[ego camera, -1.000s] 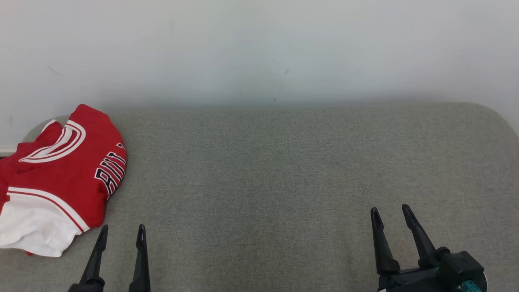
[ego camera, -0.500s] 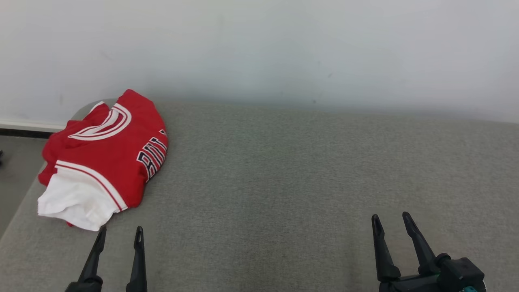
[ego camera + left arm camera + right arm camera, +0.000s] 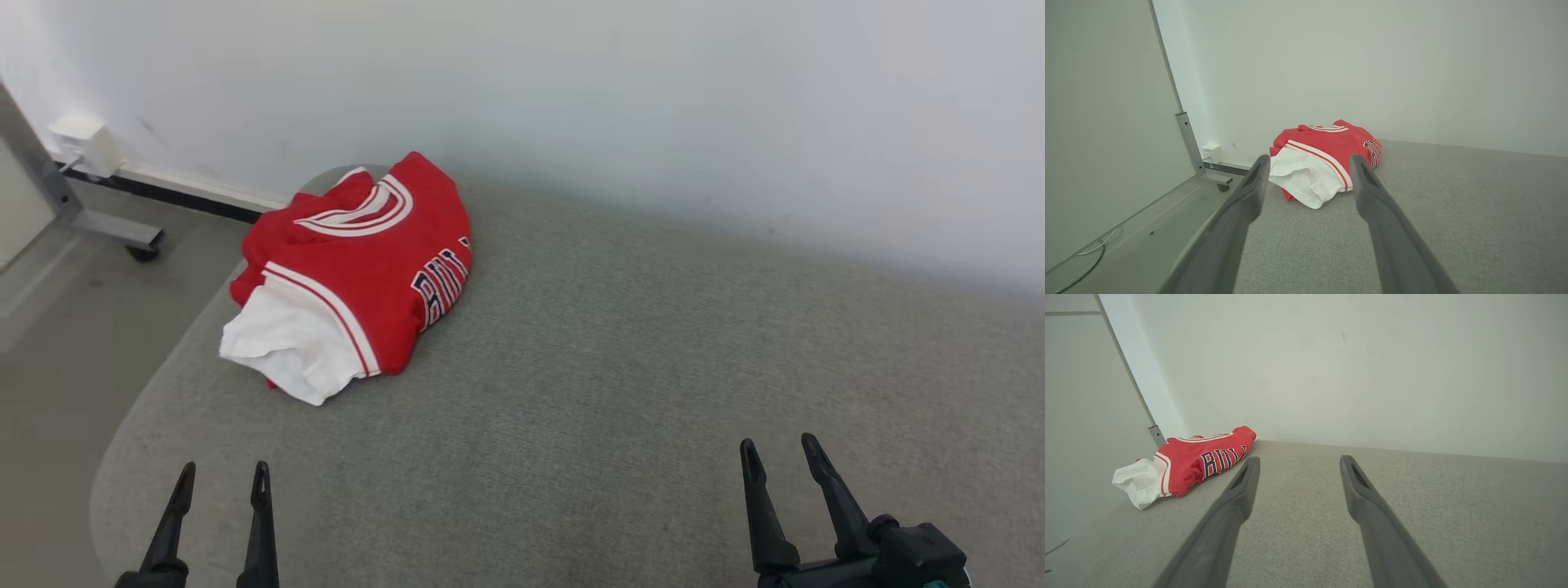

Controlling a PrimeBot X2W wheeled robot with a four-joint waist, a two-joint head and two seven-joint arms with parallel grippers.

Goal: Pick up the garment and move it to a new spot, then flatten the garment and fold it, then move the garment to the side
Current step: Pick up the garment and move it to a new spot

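Grey table (image 3: 620, 376) bears the garment (image 3: 371, 261), well beyond the wide-open, empty left tool (image 3: 225, 467) and right tool (image 3: 777, 443).

I see the red garment (image 3: 367, 261) lying crumpled at the far left corner of the grey padded table (image 3: 620, 384). Its white part spills toward the near left, and dark lettering runs along its right side. My left gripper (image 3: 225, 467) sits at the near left, fingers parted with nothing between them, well apart from the cloth. My right gripper (image 3: 776, 442) is at the near right, likewise spread and holding nothing. Beyond the table stands a pale wall (image 3: 620, 90). Off to the left I see floor (image 3: 57, 343), a grey metal leg (image 3: 102, 227) on a caster and a small white box (image 3: 82, 139) low on the wall.
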